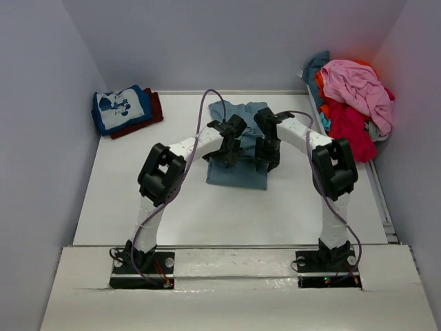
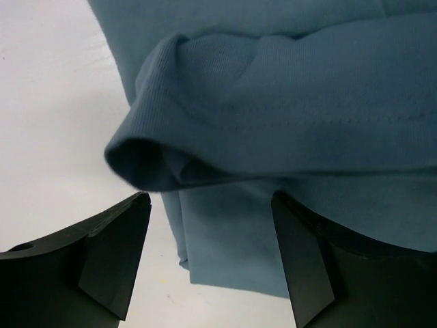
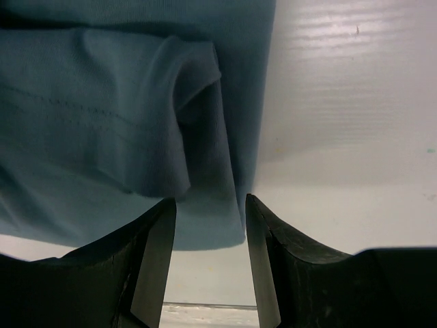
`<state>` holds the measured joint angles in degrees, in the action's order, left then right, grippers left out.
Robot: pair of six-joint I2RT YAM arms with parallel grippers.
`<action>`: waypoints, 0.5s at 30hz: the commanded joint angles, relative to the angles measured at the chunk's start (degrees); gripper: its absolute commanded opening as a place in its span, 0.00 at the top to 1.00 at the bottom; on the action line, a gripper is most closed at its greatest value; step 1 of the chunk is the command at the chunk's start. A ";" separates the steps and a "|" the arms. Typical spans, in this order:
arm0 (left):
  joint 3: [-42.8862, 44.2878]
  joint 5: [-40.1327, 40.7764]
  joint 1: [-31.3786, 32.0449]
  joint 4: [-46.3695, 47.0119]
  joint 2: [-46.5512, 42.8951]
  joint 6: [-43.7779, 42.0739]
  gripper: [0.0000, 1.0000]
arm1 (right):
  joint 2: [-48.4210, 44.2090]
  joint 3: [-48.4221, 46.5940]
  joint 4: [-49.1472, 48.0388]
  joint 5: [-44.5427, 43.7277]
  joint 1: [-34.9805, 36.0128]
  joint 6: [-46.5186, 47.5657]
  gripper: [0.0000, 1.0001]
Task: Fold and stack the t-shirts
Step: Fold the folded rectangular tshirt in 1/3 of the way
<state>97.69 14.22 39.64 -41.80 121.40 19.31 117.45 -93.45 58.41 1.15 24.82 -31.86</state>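
While my left gripper [image 2: 208, 199] and right gripper [image 3: 210, 201] hover, jaws apart and empty, I should pinch the slate-blue t-shirt [image 1: 238, 176] edges evenly.

White table [image 1: 227, 207] noted beneath everything, its surface matte and faintly ribbed in the right wrist view. It is enclosed by pale lavender walls [image 1: 41, 103]. A metal rail [image 1: 382, 200] is seen along the right edge, and a white ledge [image 1: 234, 296] at the near side.
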 commanded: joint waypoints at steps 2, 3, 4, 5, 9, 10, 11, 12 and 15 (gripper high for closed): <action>6.19 1.34 -0.61 -0.83 2.26 -1.03 0.16 | 2.43 -4.37 -0.67 0.52 0.41 0.74 0.49; 7.50 1.16 -0.61 -1.17 2.69 -1.20 0.16 | 2.78 -5.33 -0.49 0.61 0.41 0.83 0.49; 8.91 1.25 -1.22 -1.87 3.57 -1.29 0.16 | 3.40 -6.12 -0.06 0.52 0.41 0.83 0.49; 9.53 1.42 -1.23 -2.14 4.01 -1.38 0.16 | 3.66 -6.57 0.03 0.61 0.41 0.92 0.49; 12.08 1.43 -2.37 -2.93 5.33 -1.73 0.16 | 4.45 -8.59 1.09 0.17 0.41 1.18 0.49; 12.61 1.51 -2.37 -3.11 5.68 -1.99 0.16 | 4.54 -9.64 1.61 -0.09 0.41 1.18 0.49; 13.48 1.51 -2.89 -3.28 5.77 -2.08 0.16 | 4.63 -10.17 1.88 -0.27 0.41 1.36 0.49; 13.93 1.51 -2.90 -3.46 6.12 -2.26 0.16 | 4.89 -10.70 2.14 -0.44 0.41 1.36 0.49; 16.38 1.51 -3.43 -4.51 7.61 -2.52 0.16 | 5.95 -13.68 3.63 -0.88 0.41 1.62 0.49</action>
<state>110.10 14.61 36.86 -43.83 128.11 17.98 121.95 -102.54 59.96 1.17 24.82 -31.24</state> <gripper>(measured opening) 0.841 0.511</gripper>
